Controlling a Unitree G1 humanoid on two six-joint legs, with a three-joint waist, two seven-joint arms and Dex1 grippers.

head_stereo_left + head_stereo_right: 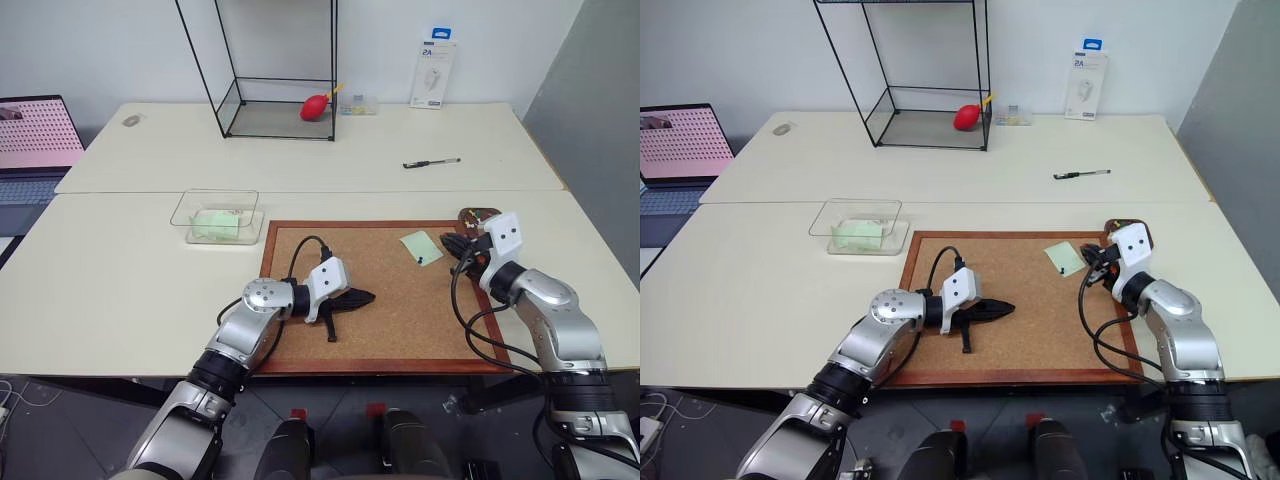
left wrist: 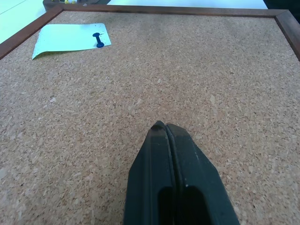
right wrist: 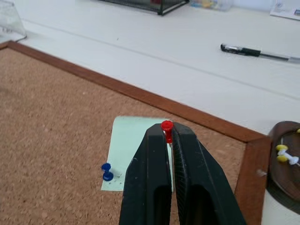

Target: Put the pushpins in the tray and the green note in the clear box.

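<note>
- Two pale cream tables [image 1: 130, 290] stand pushed together against a white wall, and a wood-framed corkboard [image 1: 390, 330] with a grainy tan face lies flat on the nearer one.
- A green note [image 3: 136, 145] lies on the corkboard near its far right corner: a thin, pale green square, set slightly askew to the frame.
- A blue pushpin [image 3: 107, 172] is stuck through the note near one corner; its small spool-shaped head leans to the side rather than standing straight.
- The right gripper [image 3: 167, 133] hangs just above the note with its black fingers closed on a red pushpin [image 3: 166, 127]. The red head pokes out beyond the fingertips, with the pin's length running back between the fingers.
- The tray [image 3: 287, 176], a dark brown glossy dish with a raised rim, sits just off the corkboard's right edge. Yellow pushpins [image 3: 282, 153] lie inside it.
- The clear box [image 1: 215, 217] is a shallow transparent rectangle with a flared rim, on the table just beyond the corkboard's far left corner. Something pale green lies inside it.
- The left gripper [image 2: 165, 127] has its fingers pressed together and empty. It lies low over the bare cork at the board's left-middle, pointing toward the board's right edge.
- On the far table are a tall black-framed glass case [image 1: 275, 70] with a red object [image 1: 316, 106] inside, a black pen [image 1: 431, 162] and a white package [image 1: 433, 73].
</note>
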